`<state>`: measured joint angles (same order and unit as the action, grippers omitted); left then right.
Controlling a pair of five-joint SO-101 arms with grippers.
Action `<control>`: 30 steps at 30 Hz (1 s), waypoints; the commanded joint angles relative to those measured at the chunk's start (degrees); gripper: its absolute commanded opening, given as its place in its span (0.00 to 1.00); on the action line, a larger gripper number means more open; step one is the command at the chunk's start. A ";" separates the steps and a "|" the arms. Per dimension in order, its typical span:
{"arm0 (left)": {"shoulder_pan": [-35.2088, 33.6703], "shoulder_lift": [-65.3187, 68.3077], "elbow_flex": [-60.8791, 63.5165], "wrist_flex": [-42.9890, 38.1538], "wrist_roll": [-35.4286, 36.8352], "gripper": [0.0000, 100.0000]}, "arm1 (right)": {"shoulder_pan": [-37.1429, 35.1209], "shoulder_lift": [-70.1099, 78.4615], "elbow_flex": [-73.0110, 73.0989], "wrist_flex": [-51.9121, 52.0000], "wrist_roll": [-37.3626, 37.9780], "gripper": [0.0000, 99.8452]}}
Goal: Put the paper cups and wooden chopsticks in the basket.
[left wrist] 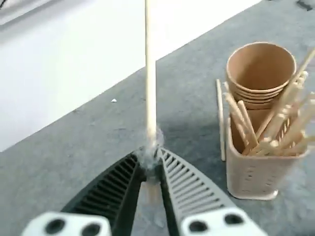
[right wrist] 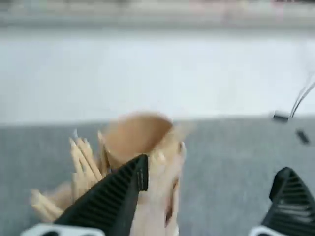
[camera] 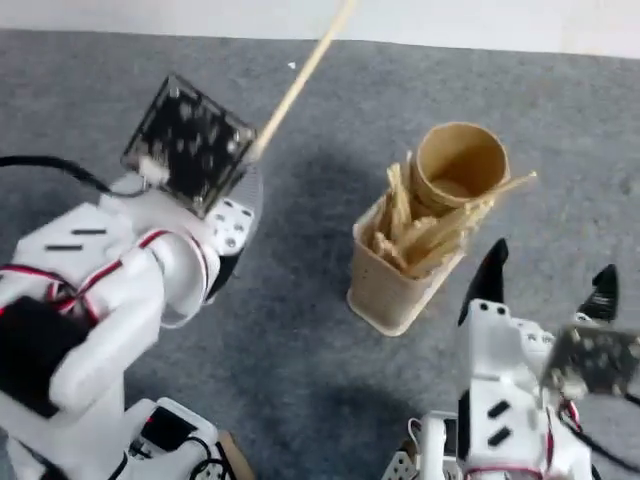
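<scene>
In the high view, your left arm [camera: 150, 270] sits at 9 o'clock on the grey carpet [camera: 300, 350]. A single chopstick [camera: 300, 80] runs out from under its wrist toward 1 o'clock and crosses the frame's top edge. The basket [camera: 385, 290] stands right of centre, at about 3 o'clock from that arm and well apart from it. The stack of paper cups [camera: 460, 165] stands in the basket's far end, and a bundle of chopsticks [camera: 425, 235] leans in the near end, tips fanning toward 2 o'clock. At 5 o'clock your right claw [camera: 545, 285] is released, its two black fingers spread wide, near the basket's side.

In the left wrist view, your left claw [left wrist: 150, 160] is clenched on the single chopstick, which stands straight out from the meeting fingertips. The basket, with the cups and sticks in it, sits off to one side, apart from the claw.

In the right wrist view, you see the right claw gaping wide; the cups and basket are blurred, just beyond one finger
</scene>
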<state>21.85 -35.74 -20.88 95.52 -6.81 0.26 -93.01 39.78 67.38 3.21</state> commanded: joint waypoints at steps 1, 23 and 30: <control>2.33 -2.68 4.35 -2.55 -0.26 0.00 | -0.48 1.01 -4.88 -2.07 -0.44 0.38; 25.71 -18.07 49.80 -59.60 -2.64 0.00 | 17.10 -11.74 4.26 4.53 2.64 0.38; 25.54 -11.74 52.79 -68.57 -1.14 0.00 | 17.36 -12.09 23.69 0.57 2.81 0.38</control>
<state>47.08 -51.12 30.73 32.92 -9.01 16.79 -104.88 57.01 70.99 5.41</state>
